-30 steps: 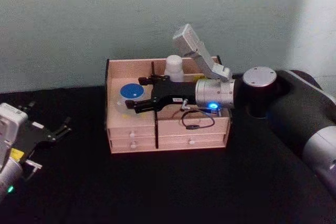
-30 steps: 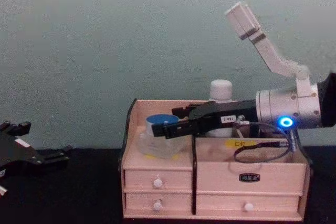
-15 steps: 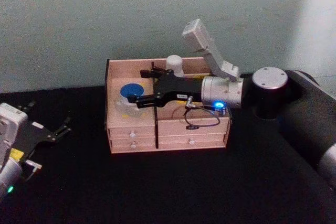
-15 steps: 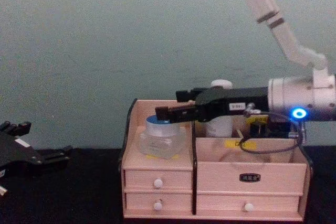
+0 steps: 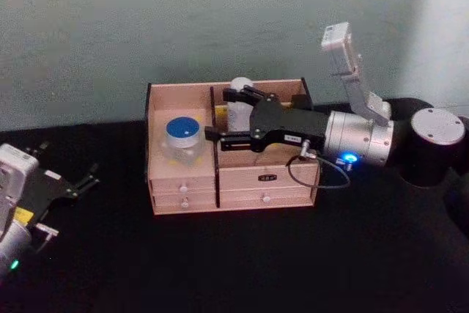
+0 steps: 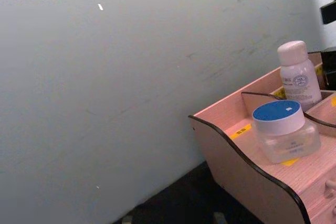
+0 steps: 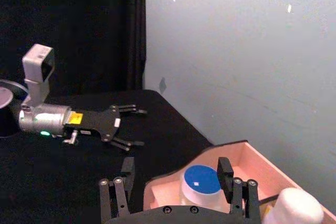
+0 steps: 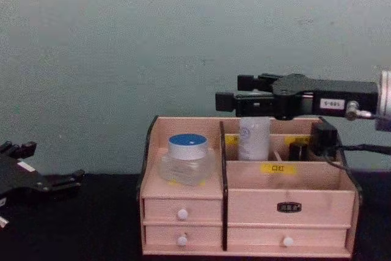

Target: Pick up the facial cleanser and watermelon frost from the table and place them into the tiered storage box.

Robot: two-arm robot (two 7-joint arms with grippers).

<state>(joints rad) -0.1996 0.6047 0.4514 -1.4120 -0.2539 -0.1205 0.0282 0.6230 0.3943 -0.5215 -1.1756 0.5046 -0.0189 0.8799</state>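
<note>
Since the picture from a second ago, the right gripper has been pulled back to the right and lifted. It was low over the blue-lidded jar then; now it is held above the right half of the tiered storage box. Its jaws are spread wide and nothing is pinched between them.

The jar is left standing in the box's left compartment. The white bottle is seen upright in the far compartment, just right of the dark divider. Which of the two is the cleanser and which the watermelon frost cannot be told, since the labels are too small to read.

In the head view much of the bottle is hidden behind the gripper's black fingers. In the chest view its cap is covered by the gripper. The whole bottle, with its cap, is shown better in the left wrist view, beside the jar.

The left gripper is held low over the black bench at the far left, well apart from the box. In the chest view it is cut off by the edge. In the right wrist view it is seen whole, with its jaws spread and empty.
</note>
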